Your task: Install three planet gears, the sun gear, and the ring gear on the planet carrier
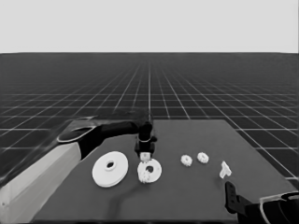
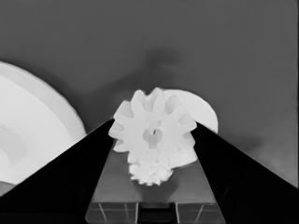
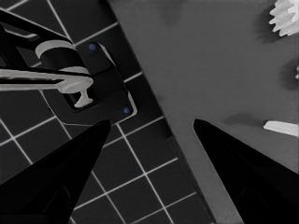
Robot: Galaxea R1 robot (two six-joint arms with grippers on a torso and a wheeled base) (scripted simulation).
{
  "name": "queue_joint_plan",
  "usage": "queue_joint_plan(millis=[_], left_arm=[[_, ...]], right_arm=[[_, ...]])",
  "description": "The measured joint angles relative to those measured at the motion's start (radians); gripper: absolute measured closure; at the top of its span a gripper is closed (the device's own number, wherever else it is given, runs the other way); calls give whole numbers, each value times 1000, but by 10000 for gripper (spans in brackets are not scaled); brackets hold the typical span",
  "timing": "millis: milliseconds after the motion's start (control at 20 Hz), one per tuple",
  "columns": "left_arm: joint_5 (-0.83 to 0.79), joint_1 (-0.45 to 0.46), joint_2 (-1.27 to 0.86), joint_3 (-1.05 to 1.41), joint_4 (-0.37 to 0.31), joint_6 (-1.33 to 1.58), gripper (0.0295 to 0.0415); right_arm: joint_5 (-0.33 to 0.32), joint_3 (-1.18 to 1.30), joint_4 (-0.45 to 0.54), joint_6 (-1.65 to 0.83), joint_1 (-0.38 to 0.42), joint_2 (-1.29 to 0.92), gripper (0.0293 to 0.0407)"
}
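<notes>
A planet gear point(image 2: 153, 133) is being held between the closed fingers of the left end effector point(image 1: 145, 156), directly above the smaller round part point(image 1: 150, 171) near the middle of the desk point(image 1: 196, 196). In the left wrist view, another gear point(image 2: 150, 171) is being shown below the held one, apparently already seated on the smaller round part, so the installation is being judged as early. Two more gears point(image 1: 186, 160) point(image 1: 202, 157) are being left loose to the right, near a thin white piece point(image 1: 224, 170). The larger round part point(image 1: 110, 169) is lying just left of the smaller one, not yet placed. The right end effector point(image 3: 152, 154) is being kept parked at the desk's near right corner, fingers spread and empty.
</notes>
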Motion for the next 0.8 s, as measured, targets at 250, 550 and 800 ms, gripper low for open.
queue_joint_plan(millis=[250,550,800], left_arm=[[-28,45,18,-53,37,28,398],[-30,48,19,-57,39,30,330],[-31,48,19,-57,40,30,326]], right_arm=[[0,0,0,0,0,0,315],[0,0,0,0,0,0,315],[0,0,0,0,0,0,315]])
